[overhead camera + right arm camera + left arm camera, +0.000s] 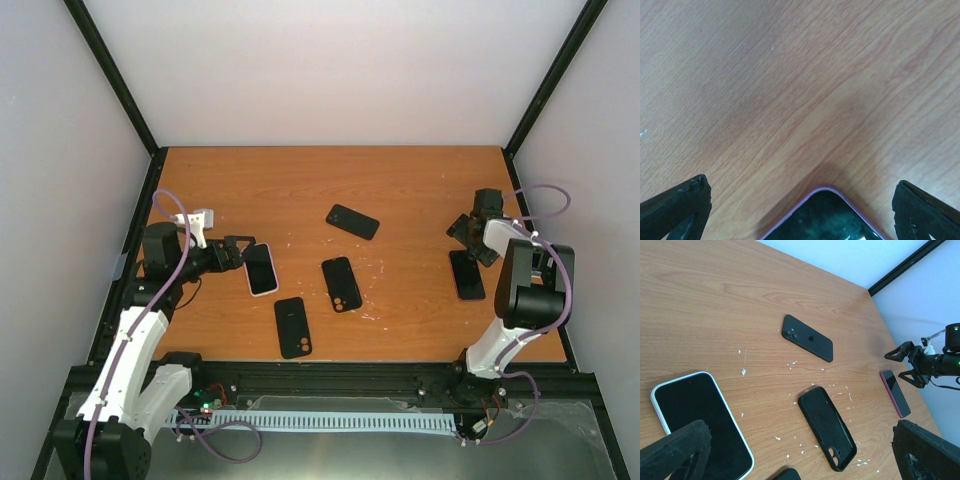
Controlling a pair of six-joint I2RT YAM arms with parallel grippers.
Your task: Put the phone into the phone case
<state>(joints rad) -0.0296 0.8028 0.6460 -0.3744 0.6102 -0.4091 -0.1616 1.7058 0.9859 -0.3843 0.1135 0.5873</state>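
A white-edged phone (261,268) lies screen up at the left; in the left wrist view (700,425) it sits by my left finger. An empty black case (341,283) lies hollow side up at mid-table and shows in the left wrist view (827,427). My left gripper (238,251) is open and empty, high above the table and well clear of the white phone. A pink-edged phone (466,274) lies screen up at the right. My right gripper (470,236) is open and empty, low over that phone's far end (832,220).
A black phone (352,221) lies back up at the centre rear, also in the left wrist view (807,337). Another black case or phone (292,326) lies near the front edge. White flecks (790,365) dot the wood. Black frame posts stand at the table corners.
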